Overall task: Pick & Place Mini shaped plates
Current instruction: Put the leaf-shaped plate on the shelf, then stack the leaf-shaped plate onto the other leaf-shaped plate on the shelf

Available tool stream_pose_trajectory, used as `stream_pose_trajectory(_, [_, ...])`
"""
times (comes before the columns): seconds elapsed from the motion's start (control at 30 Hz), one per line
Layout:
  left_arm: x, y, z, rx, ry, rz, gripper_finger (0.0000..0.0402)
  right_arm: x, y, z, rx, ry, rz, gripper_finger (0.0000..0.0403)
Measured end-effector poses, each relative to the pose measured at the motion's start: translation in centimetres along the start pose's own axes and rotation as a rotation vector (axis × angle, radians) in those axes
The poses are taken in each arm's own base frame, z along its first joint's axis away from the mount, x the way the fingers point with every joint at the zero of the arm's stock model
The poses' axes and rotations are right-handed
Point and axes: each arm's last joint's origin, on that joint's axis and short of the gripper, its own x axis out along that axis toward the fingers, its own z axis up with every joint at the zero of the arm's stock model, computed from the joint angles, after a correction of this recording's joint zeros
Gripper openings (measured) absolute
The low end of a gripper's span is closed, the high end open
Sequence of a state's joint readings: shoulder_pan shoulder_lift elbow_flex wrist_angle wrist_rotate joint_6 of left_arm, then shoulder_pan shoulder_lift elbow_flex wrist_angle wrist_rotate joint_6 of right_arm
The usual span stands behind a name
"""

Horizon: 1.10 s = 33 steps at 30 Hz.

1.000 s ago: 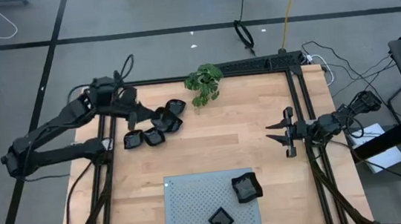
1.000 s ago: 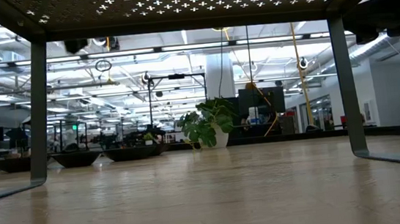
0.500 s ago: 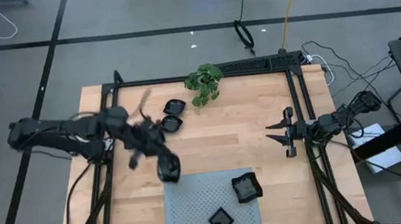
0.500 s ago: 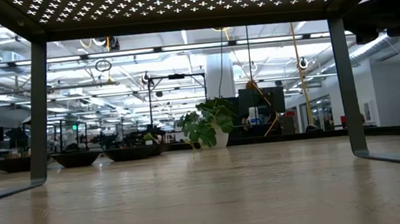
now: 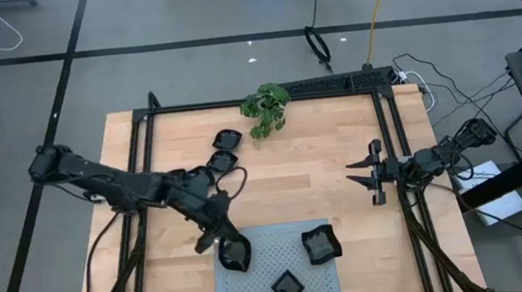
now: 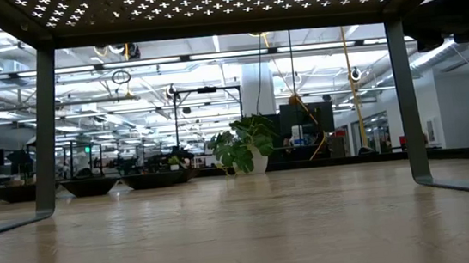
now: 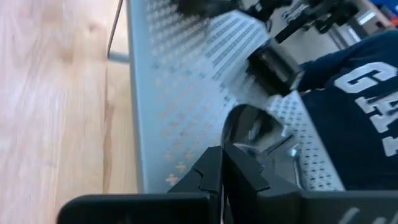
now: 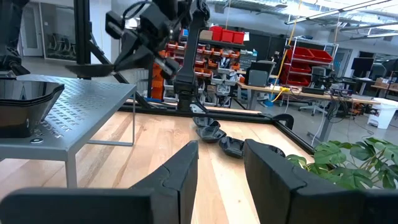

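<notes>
One glossy black plate [image 5: 234, 254] pinched in left claw [image 5: 225, 246] over grey panel [image 5: 256, 283]; right claw [image 5: 366, 176] part-open.

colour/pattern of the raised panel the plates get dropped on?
Light grey metal panel, perforated all over with small cross-shaped holes. Clearest in the low view, seen from underneath.

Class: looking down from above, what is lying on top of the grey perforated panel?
Two black plates lie on the panel: one near its right edge, one at the front. The left gripper holds a third at its left corner; contact is hidden.
</notes>
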<state>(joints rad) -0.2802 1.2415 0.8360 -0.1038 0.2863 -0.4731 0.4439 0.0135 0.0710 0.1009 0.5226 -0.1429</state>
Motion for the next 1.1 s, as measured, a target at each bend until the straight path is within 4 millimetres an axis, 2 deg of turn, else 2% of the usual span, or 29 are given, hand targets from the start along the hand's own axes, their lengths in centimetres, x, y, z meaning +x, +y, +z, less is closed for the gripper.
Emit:
stream_pose_trajectory(0.17, [1.2, 0.6, -0.5, -0.011, 0.043, 0.023, 0.0007, 0.0, 0.0, 0.0, 0.0, 0.0, 0.0, 0.0118])
stream_pose_trajectory(0.37, [1.9, 1.0, -0.8, -0.02, 0.071, 0.037, 0.0042, 0.0, 0.0, 0.0, 0.0, 0.0, 0.0, 0.0118])
stream_pose_trajectory(0.67, [2.0, 1.0, -0.7, 0.037, 0.057, 0.028, 0.0084, 0.0, 0.0, 0.0, 0.0, 0.0, 0.0, 0.0118])
stream_pose_trajectory(0.83, [1.2, 1.4, -0.1, 0.016, 0.03, 0.041, 0.0117, 0.0, 0.0, 0.0, 0.0, 0.0, 0.0, 0.0118])
stream_pose_trajectory(1.1, [-2.5, 3.4, 0.8, -0.053, -0.007, 0.171, 0.0164, 0.0, 0.0, 0.0, 0.0, 0.0, 0.001, 0.0118])
